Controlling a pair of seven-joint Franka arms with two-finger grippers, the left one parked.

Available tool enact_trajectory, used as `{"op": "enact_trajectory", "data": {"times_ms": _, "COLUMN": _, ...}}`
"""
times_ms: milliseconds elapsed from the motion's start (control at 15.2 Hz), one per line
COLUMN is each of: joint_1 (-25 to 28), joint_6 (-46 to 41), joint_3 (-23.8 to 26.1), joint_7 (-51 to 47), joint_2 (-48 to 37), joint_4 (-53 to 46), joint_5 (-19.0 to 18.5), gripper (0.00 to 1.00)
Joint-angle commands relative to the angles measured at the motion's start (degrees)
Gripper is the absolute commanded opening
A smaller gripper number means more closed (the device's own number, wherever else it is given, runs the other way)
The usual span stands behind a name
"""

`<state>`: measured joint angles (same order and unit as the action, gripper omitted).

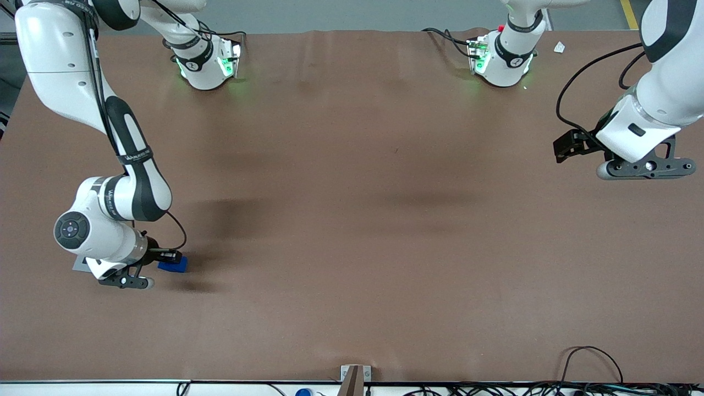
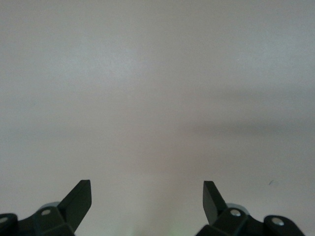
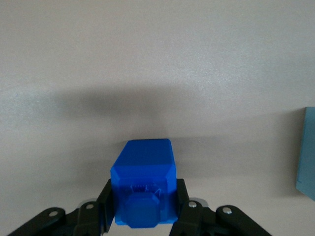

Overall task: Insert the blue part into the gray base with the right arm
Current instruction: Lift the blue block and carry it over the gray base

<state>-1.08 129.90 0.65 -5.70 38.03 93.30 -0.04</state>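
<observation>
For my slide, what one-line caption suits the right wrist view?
The gripper holds the blue part between its fingers above the table.

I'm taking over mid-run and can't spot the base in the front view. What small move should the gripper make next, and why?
Probably lift a little: the gripper is shut on the blue part, low over the table toward the working arm's end. A light-blue edge in the right wrist view may be the base; I can't confirm.

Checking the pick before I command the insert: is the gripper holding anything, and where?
Yes. The gripper is shut on the blue part, its fingers clamping two opposite side faces near the stub end.
</observation>
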Motion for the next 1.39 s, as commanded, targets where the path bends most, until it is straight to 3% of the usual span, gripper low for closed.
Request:
{"op": "enact_trajectory", "data": {"times_ms": 0, "joint_1": -1.63, "joint_6": -4.73, "joint_3": 0.32, "joint_7": 0.25, "joint_2": -1.29, "joint_4": -2.06, "joint_5": 0.30, "gripper": 0.01}}
{"op": "enact_trajectory", "data": {"times_ms": 264, "joint_1": -3.13, "joint_6": -11.15, "joint_3": 0.23, "joint_7": 1.74, "joint_2": -4.80, "joint_4": -4.18, "joint_5": 0.30, "gripper": 0.01}}
{"op": "enact_trajectory", "data": {"times_ms": 1056, "joint_1": -15.17, "joint_6": -13.00, "joint_3": 0.41, "joint_7": 11.41, "joint_2": -6.83, "joint_4": -5.75, "joint_5": 0.48, "gripper": 0.01}}
{"op": "enact_trajectory", "data": {"times_ms": 1319, "joint_1": -16.23, "joint_6": -13.18, "joint_3": 0.23, "joint_7": 11.41, "joint_2": -6.66, "joint_4": -6.29, "joint_5": 1.27, "gripper": 0.01}}
